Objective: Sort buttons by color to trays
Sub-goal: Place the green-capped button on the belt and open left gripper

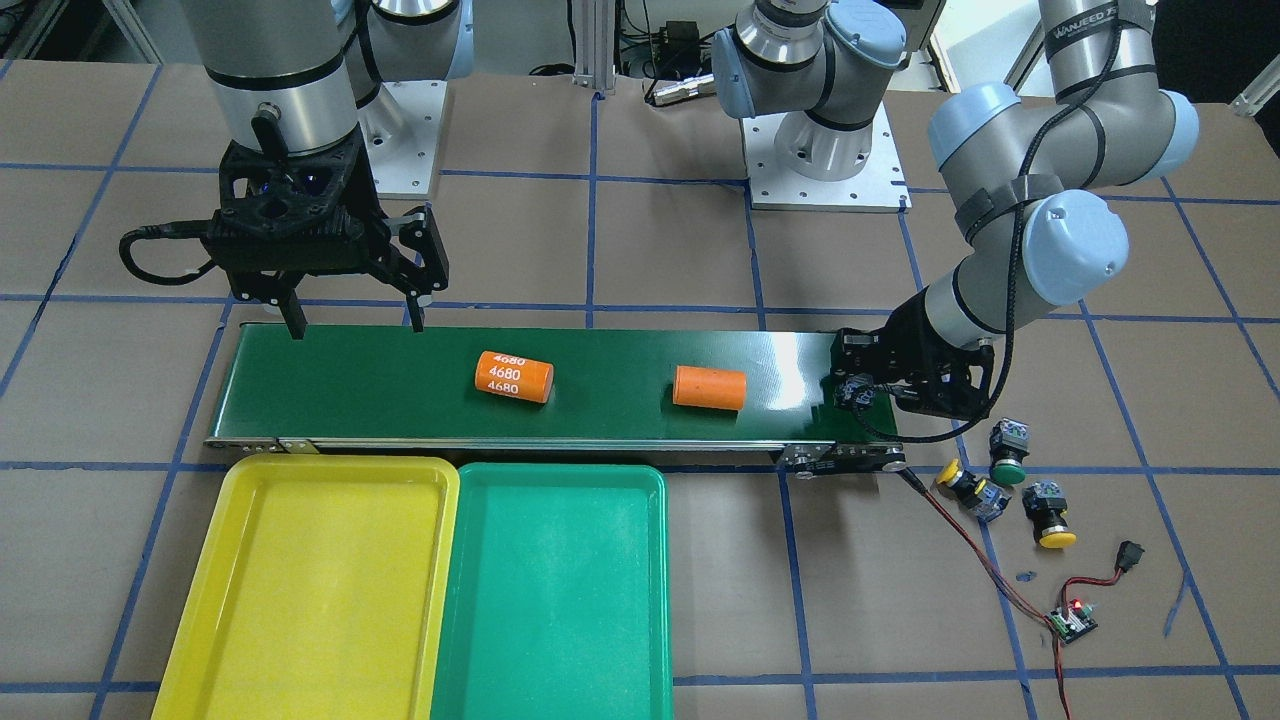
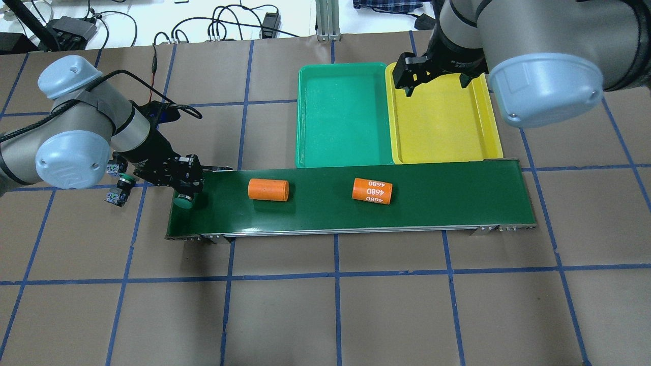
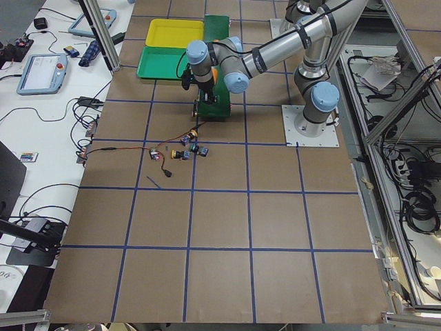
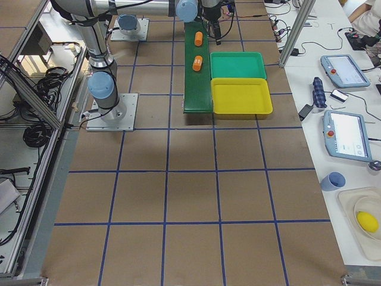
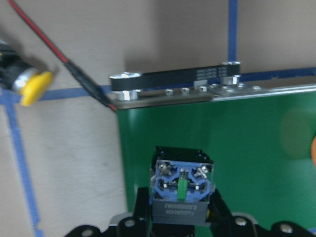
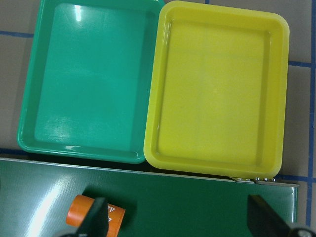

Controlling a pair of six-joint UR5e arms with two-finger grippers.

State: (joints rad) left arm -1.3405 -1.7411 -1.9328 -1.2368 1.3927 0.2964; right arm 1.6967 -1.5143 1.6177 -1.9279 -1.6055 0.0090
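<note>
My left gripper (image 1: 858, 392) is shut on a green-capped button (image 2: 183, 202) and holds it sideways over the end of the dark-green conveyor belt (image 1: 380, 390). In the left wrist view the button's blue-grey contact block (image 5: 181, 183) sits between the fingers. Three buttons lie on the table beside that belt end: a yellow one (image 1: 965, 487), a green one (image 1: 1008, 452) and another yellow one (image 1: 1050, 515). My right gripper (image 1: 355, 318) is open and empty above the belt's other end. The yellow tray (image 1: 310, 590) and the green tray (image 1: 550, 590) lie side by side and empty.
Two orange cylinders (image 1: 513, 376) (image 1: 709, 387) lie on the belt, one marked 4680. A small controller board (image 1: 1070, 620) with red wires and a switch (image 1: 1130, 553) lies near the loose buttons. Blue tape lines cross the brown table.
</note>
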